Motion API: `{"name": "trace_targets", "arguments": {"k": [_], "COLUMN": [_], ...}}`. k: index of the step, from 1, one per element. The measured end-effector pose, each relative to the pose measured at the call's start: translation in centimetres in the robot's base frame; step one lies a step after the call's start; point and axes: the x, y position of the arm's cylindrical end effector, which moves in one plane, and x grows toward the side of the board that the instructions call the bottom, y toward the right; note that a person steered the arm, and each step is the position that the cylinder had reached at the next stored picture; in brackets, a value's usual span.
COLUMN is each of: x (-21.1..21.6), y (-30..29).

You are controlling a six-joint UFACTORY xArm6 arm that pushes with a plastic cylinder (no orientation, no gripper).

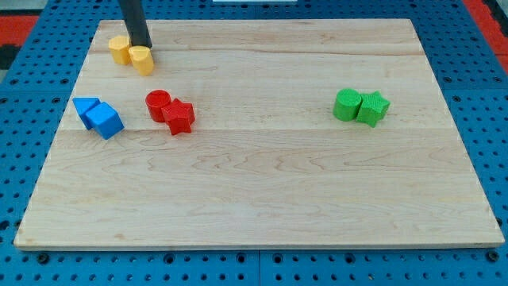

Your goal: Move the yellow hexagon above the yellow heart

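Eight small blocks are seen on the bench (262, 191), a pale wooden board laid over a blue perforated surface (32, 119). The dark rod (135, 20) is seen entering from the view's top, near the board's upper left corner; it carries no jaws, so no open or closed state applies to the end effector. My tip (143, 46) is placed just above the yellow pair, touching or nearly touching the upper edge of the right-hand yellow block. The blocks are arranged in four pairs. At the view's left, the blue cube (105, 121) is set against a second blue block (85, 108), whose shape cannot be made out clearly. At the view's right, well apart from the others, the green cylinder (347, 105) is touching the green star (373, 108). Between the blue and green pairs, nearer the blue, the red cylinder (158, 104) is touching the red star (180, 117). At the upper left, the yellow hexagon (121, 49) and the yellow heart (142, 59) are placed side by side and in contact, the hexagon at the view's left and slightly higher than the heart.
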Motion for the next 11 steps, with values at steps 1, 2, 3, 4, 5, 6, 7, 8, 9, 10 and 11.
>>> {"name": "trace_targets", "arguments": {"k": [1,2,3,4,5,6,7,8,9,10,11], "x": [3.6,7.7,10.5,10.5,9.4,7.1,1.2,-3.5,-3.9,0.4,5.0], "y": [0.0,0.0,0.2,1.0,1.0,2.8,3.5,0.1,-4.1,-5.5,-5.5]}}
